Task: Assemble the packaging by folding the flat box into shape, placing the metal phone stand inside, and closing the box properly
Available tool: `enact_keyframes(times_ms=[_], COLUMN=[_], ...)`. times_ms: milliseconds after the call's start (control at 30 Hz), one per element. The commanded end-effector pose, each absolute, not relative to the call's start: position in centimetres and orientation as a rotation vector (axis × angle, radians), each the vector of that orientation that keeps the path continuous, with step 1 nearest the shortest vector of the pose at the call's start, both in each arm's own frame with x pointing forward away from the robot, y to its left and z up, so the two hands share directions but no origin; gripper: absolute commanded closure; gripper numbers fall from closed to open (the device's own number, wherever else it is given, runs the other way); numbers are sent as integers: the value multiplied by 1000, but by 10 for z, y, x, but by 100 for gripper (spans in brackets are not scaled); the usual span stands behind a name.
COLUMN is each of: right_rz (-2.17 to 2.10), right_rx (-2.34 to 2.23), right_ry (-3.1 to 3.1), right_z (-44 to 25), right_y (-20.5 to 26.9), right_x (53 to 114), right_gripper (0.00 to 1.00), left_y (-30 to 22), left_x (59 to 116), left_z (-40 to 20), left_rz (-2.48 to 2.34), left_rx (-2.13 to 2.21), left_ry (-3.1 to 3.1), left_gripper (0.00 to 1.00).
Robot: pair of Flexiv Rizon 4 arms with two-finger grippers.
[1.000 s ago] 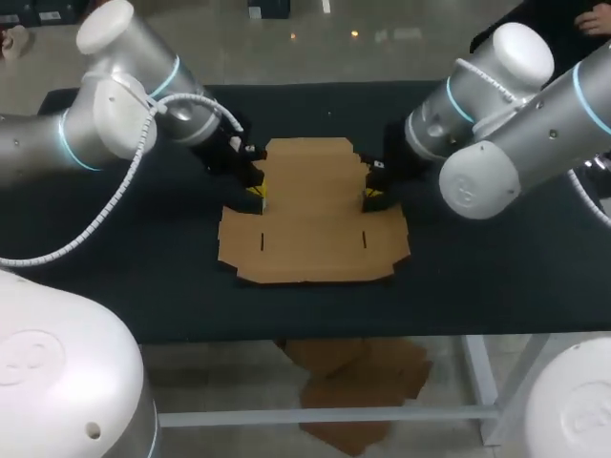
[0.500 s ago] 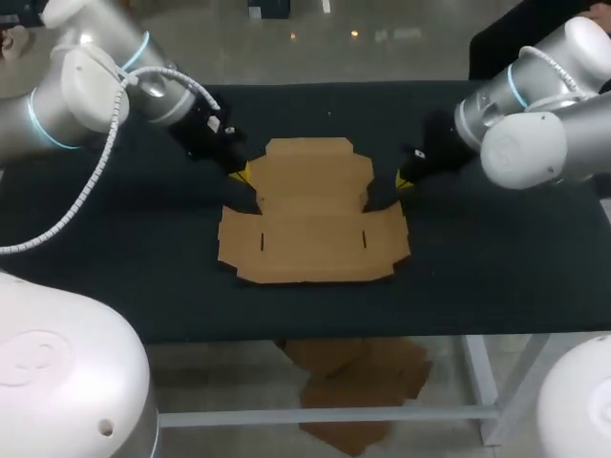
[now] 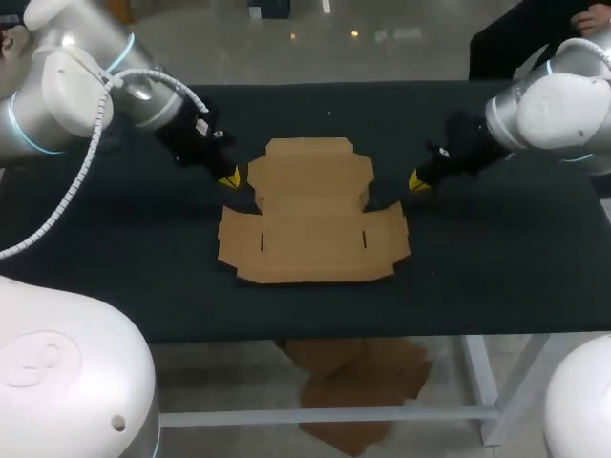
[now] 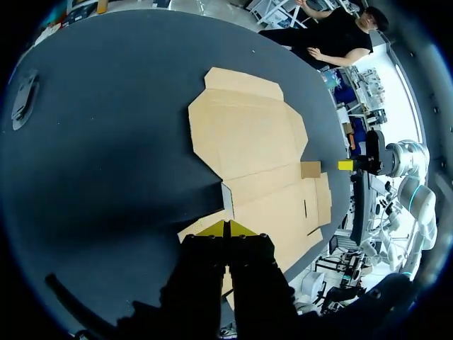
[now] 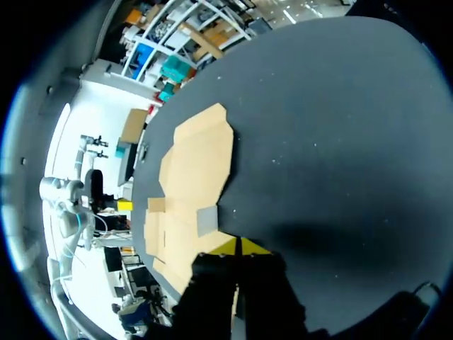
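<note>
The flat brown cardboard box (image 3: 310, 215) lies unfolded in the middle of the black table (image 3: 496, 258). My left gripper (image 3: 229, 179) hangs just off the box's left back edge, shut and empty. My right gripper (image 3: 418, 181) is a short way off its right edge, also shut with nothing in it. In the left wrist view the box (image 4: 248, 134) spreads ahead of the gripper (image 4: 226, 228), with one small side tab (image 4: 310, 168) slightly lifted. In the right wrist view the box (image 5: 191, 177) lies ahead of the gripper (image 5: 237, 244). A small grey flat object (image 4: 25, 99), possibly the phone stand, lies far off beside the box.
Bare black tabletop surrounds the box on all sides. More cardboard (image 3: 358, 386) lies on the floor under the table's front edge.
Both grippers have pulled away from the box's side notches. The left one moved out to the left and back, the right one out to the right. The box stays flat.
</note>
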State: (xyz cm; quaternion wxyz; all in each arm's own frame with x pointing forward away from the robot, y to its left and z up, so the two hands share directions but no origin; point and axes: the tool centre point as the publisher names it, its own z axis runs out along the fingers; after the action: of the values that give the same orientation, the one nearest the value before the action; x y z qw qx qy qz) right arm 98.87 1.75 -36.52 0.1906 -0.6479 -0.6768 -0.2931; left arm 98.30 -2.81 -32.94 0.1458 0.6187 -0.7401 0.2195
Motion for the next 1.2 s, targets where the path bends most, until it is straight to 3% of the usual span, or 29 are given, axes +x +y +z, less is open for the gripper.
enact_keyframes(times_ms=[33,1200], right_rz=[-847,-797], right_rx=[-1652,-1695], right_ry=[-1813,-1840], right_z=[-360,-351], right_y=[17,16], right_x=[981,876], right_gripper=[100,100], left_y=[-31,-5], left_x=[969,876], left_z=[-320,-319], left_rz=[616,652], left_rx=[1811,1922], left_ry=[-2153,-2076], left_gripper=[100,100])
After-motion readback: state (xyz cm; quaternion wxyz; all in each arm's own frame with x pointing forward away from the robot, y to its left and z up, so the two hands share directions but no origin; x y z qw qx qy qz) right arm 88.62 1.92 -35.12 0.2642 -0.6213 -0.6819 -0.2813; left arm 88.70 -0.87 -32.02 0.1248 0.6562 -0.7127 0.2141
